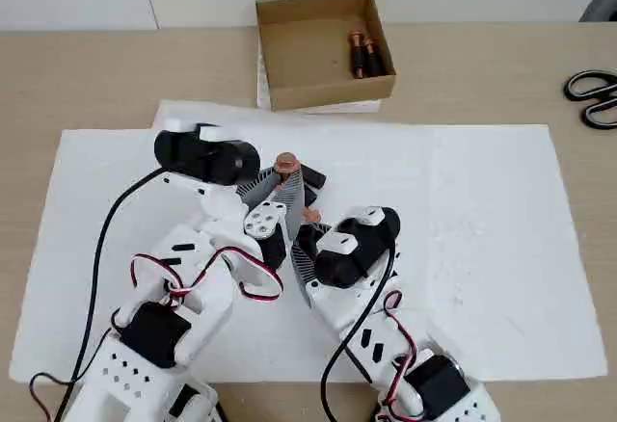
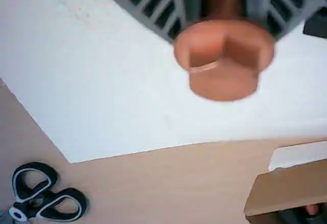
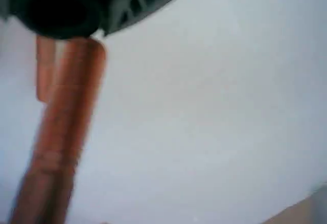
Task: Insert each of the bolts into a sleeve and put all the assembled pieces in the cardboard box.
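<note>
Between the ribbed grey fingers of the left claw [image 1: 287, 183], a copper bolt [image 2: 222, 60] is clamped with its six-sided head outward. Just beside it, the right claw [image 1: 307, 225] appears to be closed on a black sleeve [image 3: 56, 12], though its close view is blurred. There the bolt's threaded shank lies right next to the sleeve. Both claws hang over a white paper sheet [image 1: 463, 229] on a pale wooden table [image 1: 87, 85]. Well beyond them stands the cardboard box [image 1: 299, 56], with two finished pieces [image 1: 363, 54] inside. Scissors [image 1: 593, 97] lie far out past the right claw.

Matt copper-coloured bolt [image 2: 223, 55], white paper sheet [image 1: 463, 249] (smooth), brown cardboard box [image 1: 308, 51].
</note>
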Controlling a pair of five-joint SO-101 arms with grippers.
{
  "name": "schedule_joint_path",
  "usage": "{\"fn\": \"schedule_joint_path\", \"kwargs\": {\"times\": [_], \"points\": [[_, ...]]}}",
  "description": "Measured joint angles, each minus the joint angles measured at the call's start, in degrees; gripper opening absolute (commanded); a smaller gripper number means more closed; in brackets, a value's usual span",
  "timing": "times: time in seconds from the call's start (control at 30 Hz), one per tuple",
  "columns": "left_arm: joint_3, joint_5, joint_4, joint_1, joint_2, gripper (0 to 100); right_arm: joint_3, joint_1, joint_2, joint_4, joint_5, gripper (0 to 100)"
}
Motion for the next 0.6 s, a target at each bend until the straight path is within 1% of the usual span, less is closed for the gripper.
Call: {"fn": "schedule_joint_path", "kwargs": {"times": [0.2, 0.3, 0.43, 0.6], "points": [[0.0, 0.0, -0.35, 0.0, 0.0, 1, 0.0, 0.0, 0.0, 0.0, 0.0, 0.4], [0.0, 0.0, -1.93, 0.0, 0.0, 1, 0.0, 0.0, 0.0, 0.0, 0.0, 0.4], [0.0, 2.46, -3.25, 0.0, 0.0, 1, 0.0, 0.0, 0.0, 0.0, 0.0, 0.4], [0.7, 3.08, -3.34, 0.0, -0.09, 1, 0.0, 0.0, 0.0, 0.0, 0.0, 0.4]]}}
